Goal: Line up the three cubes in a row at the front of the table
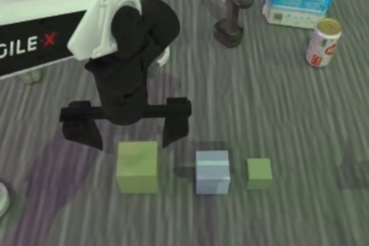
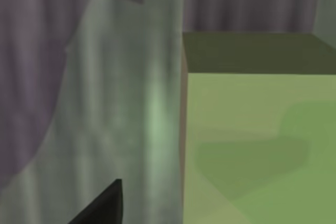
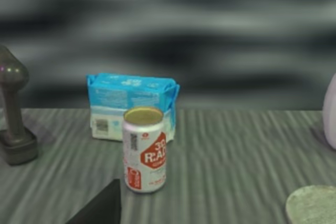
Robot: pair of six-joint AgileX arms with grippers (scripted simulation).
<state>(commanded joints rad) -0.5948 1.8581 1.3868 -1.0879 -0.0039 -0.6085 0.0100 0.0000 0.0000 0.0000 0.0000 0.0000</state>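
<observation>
Left gripper point(image 1: 131, 126) spread wide open, holding nothing, up over the table point(image 1: 277, 113). Just in front of it and below, big olive-green cube point(image 1: 138, 166), not touched. Further off to its right in the same row, pale lavender-blue cube point(image 1: 212, 171), then small darker green cube point(image 1: 259, 173). Little gaps between all three. Right gripper out of the top view; fingers impossible to judge.

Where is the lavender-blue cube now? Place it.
In the top view the lavender-blue cube sits near the table's front edge, middle of the row, between the large olive-green cube on its left and the small darker green cube on its right.
</observation>
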